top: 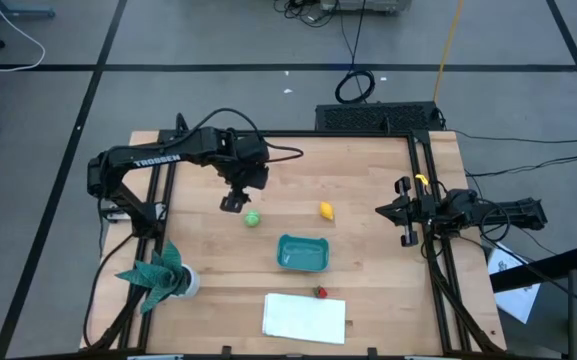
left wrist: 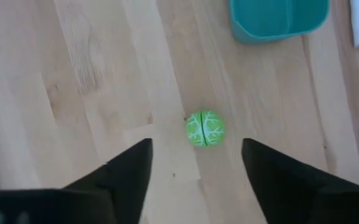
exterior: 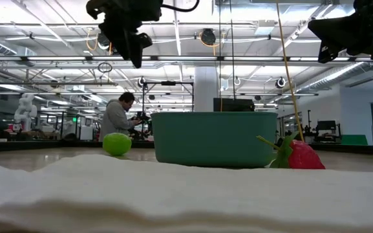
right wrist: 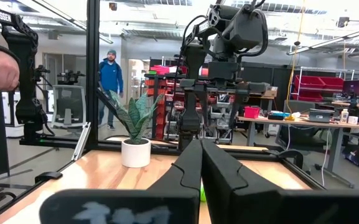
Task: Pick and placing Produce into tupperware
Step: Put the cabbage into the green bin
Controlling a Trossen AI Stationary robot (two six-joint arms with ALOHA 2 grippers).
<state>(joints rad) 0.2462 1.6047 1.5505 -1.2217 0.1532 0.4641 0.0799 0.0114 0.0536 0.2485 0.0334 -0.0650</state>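
The green round produce piece (top: 254, 217) (left wrist: 205, 129) rests on the wooden table, left of the yellow lemon-like piece (top: 326, 210). The small red piece (top: 320, 292) (exterior: 299, 155) lies near the front, between the teal tupperware (top: 302, 253) (exterior: 214, 138) and a white cloth. My left gripper (top: 233, 203) (left wrist: 196, 142) hangs open above the table, pointing down, just left of the green piece and clear of it. My right gripper (top: 383, 210) (right wrist: 201, 162) waits shut at the table's right edge, pointing level toward the left.
A flat white cloth (top: 305, 317) lies at the front edge. A teal leafy plant in a white pot (top: 160, 272) stands front left. Black frame rails run along both table sides. People stand in the room beyond the table.
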